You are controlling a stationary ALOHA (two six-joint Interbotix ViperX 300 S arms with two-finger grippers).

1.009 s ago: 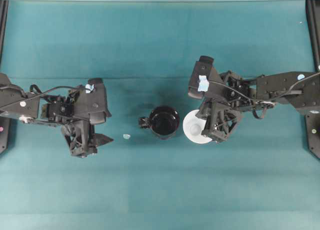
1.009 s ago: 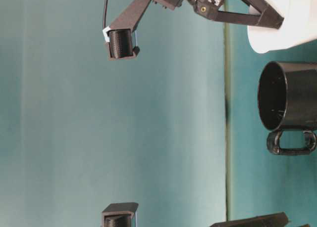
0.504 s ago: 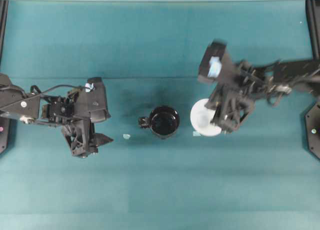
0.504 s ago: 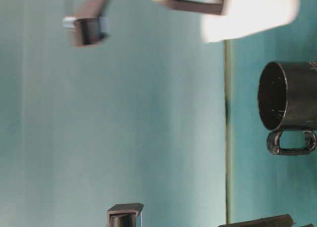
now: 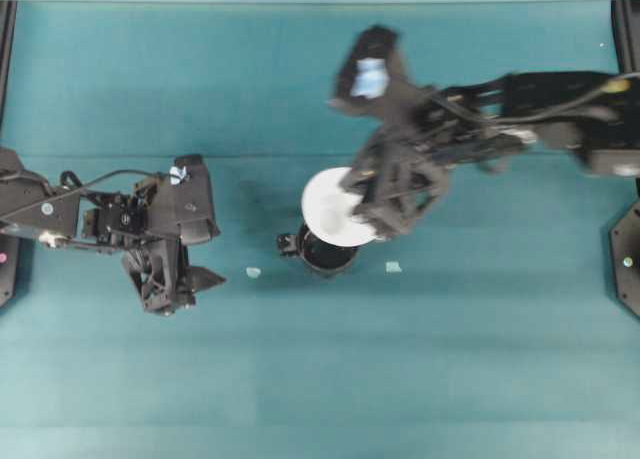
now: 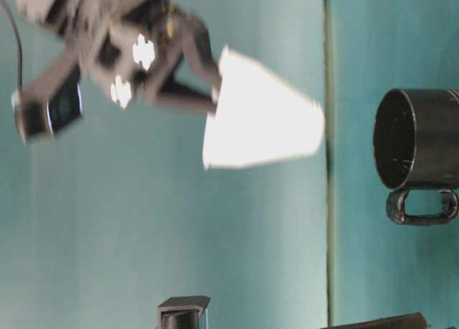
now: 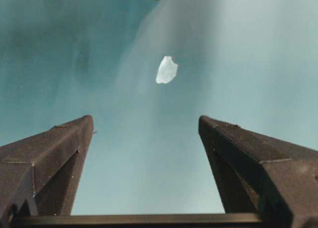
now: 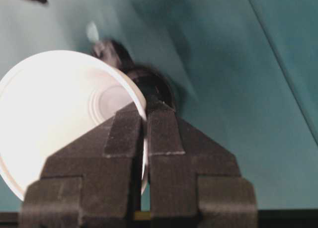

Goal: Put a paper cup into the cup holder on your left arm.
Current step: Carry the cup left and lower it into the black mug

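Right end effector [image 8: 143,119] pinches the unprinted paper cup's [image 5: 335,207] rim; left end effector [image 7: 149,133] gapes.

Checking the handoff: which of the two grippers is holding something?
The right gripper, pinching the white paper cup's rim; the left gripper gapes open, empty.

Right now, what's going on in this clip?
The right gripper is shut on the rim wall of the white cup and carries it in the air, tilted, above the black holder in the middle of the table. The cup is not in the holder yet. The left gripper is open and empty, off to the holder's left, with a small pale scrap on the cloth ahead of it. A second scrap lies to the holder's right.
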